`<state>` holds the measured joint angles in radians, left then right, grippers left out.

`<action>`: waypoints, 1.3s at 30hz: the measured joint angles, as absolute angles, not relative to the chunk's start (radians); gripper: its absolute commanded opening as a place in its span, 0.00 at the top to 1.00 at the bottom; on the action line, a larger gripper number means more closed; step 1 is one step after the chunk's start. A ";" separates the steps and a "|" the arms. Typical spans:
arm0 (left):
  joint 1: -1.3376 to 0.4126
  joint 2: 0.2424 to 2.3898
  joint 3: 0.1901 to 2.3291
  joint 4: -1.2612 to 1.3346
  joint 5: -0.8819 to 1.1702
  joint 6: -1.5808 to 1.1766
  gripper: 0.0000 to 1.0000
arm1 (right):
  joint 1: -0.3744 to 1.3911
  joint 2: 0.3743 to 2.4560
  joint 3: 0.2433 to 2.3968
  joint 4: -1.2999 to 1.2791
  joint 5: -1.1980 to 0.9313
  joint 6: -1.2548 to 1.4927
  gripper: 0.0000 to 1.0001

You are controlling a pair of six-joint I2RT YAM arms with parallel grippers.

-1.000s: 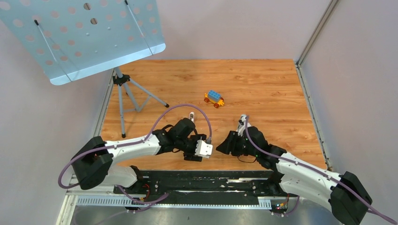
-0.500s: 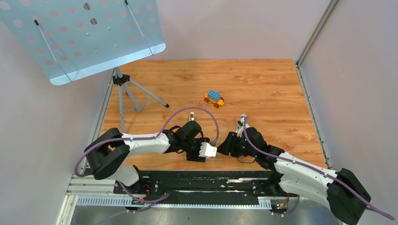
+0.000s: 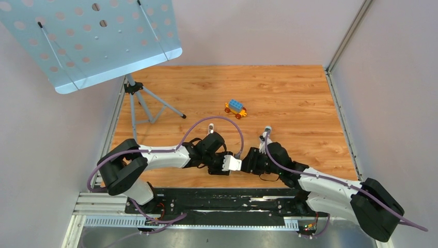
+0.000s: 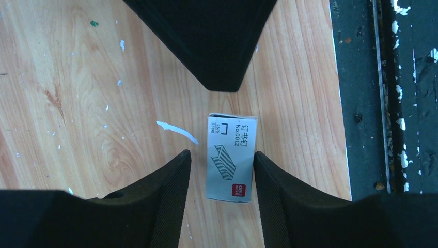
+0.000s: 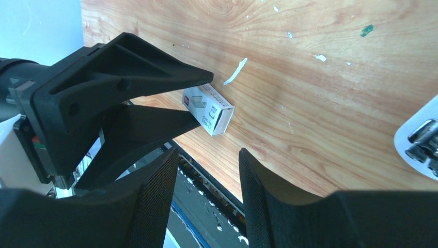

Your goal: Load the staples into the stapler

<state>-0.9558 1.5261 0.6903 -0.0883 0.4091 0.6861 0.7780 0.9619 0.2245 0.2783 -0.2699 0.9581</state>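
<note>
- The staples cannot be seen as bare strips. In my judgement they are inside the small white printed box (image 4: pixel 230 160), which carries a drawing of a staple strip.
- The box lies flat on the desk (image 4: pixel 77 103), about midway along its near edge and just beside the black rail there.
- The left hand (image 4: pixel 221 155) is open, one finger on each side of the box. Whether either finger touches it I cannot tell.
- The right hand (image 5: pixel 207 151) is also open and empty, its tip pointing at the box's far end.
- Handling: the box is probably light thin card that dents easily and slides on the smooth wood. Grip it gently across its long sides, with the other hand as a stop.
- The strips should be stiff lengthwise but snap apart if bent, and they are thin and slippery. Pinch them by the flat side faces near the middle.
- A white rounded part with metal fittings (image 5: pixel 421 137) shows at the edge of the right wrist view. I cannot tell if it is the stapler.
</note>
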 measured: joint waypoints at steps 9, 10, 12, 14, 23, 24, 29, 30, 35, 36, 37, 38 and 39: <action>-0.968 1.530 0.690 -0.075 0.398 0.656 0.57 | 0.778 1.065 0.213 0.424 -0.315 0.966 0.50; -0.968 1.530 0.689 -0.072 0.397 0.651 0.57 | 0.778 1.074 0.213 0.439 -0.318 0.967 0.50; -0.968 1.530 0.687 -0.060 0.393 0.638 0.58 | 0.778 1.093 0.212 0.466 -0.323 0.968 0.50; -0.969 1.529 0.680 -0.040 0.389 0.621 0.58 | 0.778 1.119 0.208 0.500 -0.330 0.970 0.50; -0.971 1.482 0.608 0.051 0.380 0.550 0.60 | 0.778 1.234 0.189 0.655 -0.375 0.986 0.50; -0.971 1.476 0.603 0.055 0.379 0.545 0.60 | 0.778 1.243 0.189 0.671 -0.377 0.989 0.50; -0.971 1.448 0.578 0.090 0.371 0.522 0.60 | 0.778 1.274 0.188 0.726 -0.390 1.000 0.51; -0.971 1.446 0.575 0.095 0.371 0.519 0.60 | 0.778 1.280 0.188 0.733 -0.392 1.002 0.51; -0.971 1.446 0.570 0.104 0.368 0.514 0.52 | 0.778 1.306 0.187 0.751 -0.392 1.004 0.51; -0.971 1.446 0.570 0.104 0.367 0.513 0.50 | 0.778 1.311 0.187 0.754 -0.392 1.004 0.51; -0.971 1.446 0.570 0.104 0.366 0.513 0.49 | 0.778 1.316 0.187 0.756 -0.392 1.004 0.51; -0.971 1.446 0.570 0.104 0.365 0.513 0.48 | 0.778 1.321 0.187 0.759 -0.392 1.004 0.50; -0.971 1.446 0.570 0.104 0.365 0.514 0.47 | 0.778 1.326 0.186 0.762 -0.392 1.003 0.50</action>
